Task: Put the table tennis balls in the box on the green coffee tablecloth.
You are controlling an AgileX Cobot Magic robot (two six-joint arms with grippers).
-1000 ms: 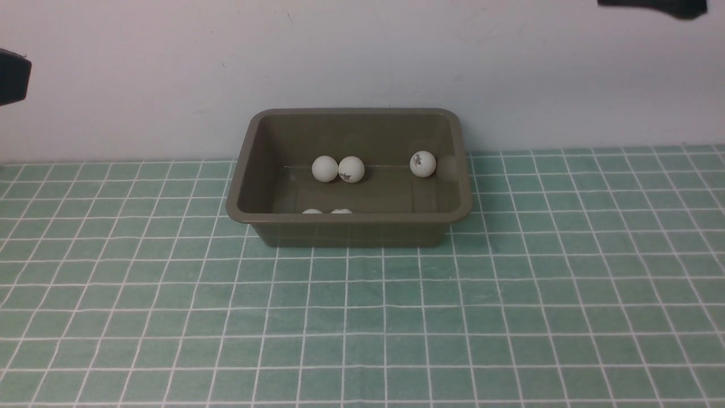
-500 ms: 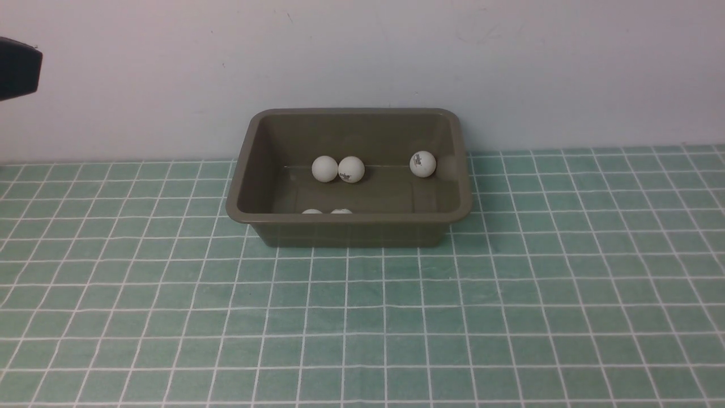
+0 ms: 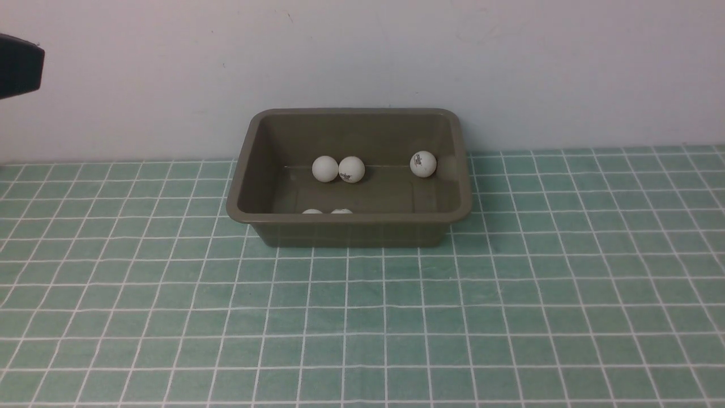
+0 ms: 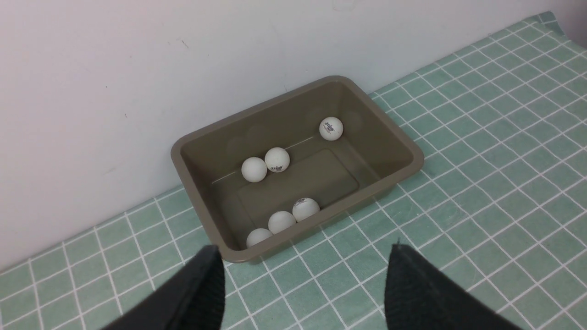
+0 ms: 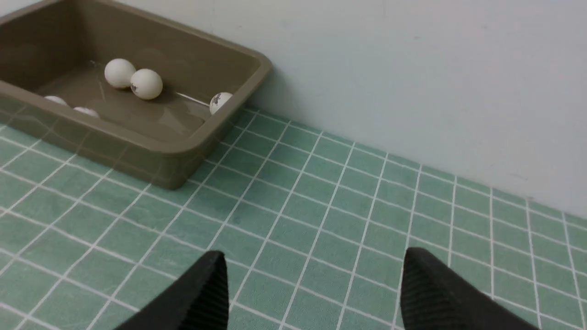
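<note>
Box (image 3: 351,232): an olive-brown tub is stood upright on the green checked cloth (image 3: 362,317). Its far side is set close against the pale wall (image 3: 362,51). In the front view it is found near the middle, towards the back of the cloth.

Balls: six white balls are counted in the left wrist view, and all of them lie on the floor of the box.
- A left ball (image 4: 254,169) and a logo ball (image 4: 277,159) are seen touching each other at the foot of the far wall, left of centre.
- A corner ball (image 4: 331,128), marked with a dark logo, is lodged in the far right corner, well apart from that pair.
- A row of three is lined up along the near wall, towards the robot's left: first ball (image 4: 259,237), second ball (image 4: 281,221), third ball (image 4: 306,208). Each appears to touch the next.
- From the front, only two white tops are seen over the near rim.

Left gripper (image 4: 305,251): it is held above the cloth on the robot's side of the box. The two black fingers are spread wide and nothing is held between them. In the front view only a dark block of the left arm (image 3: 20,65) is seen, high at the left edge.

Right gripper (image 5: 314,253): the fingers are likewise spread, and nothing is held. It is positioned over bare cloth to the right of the box, well apart from it.
</note>
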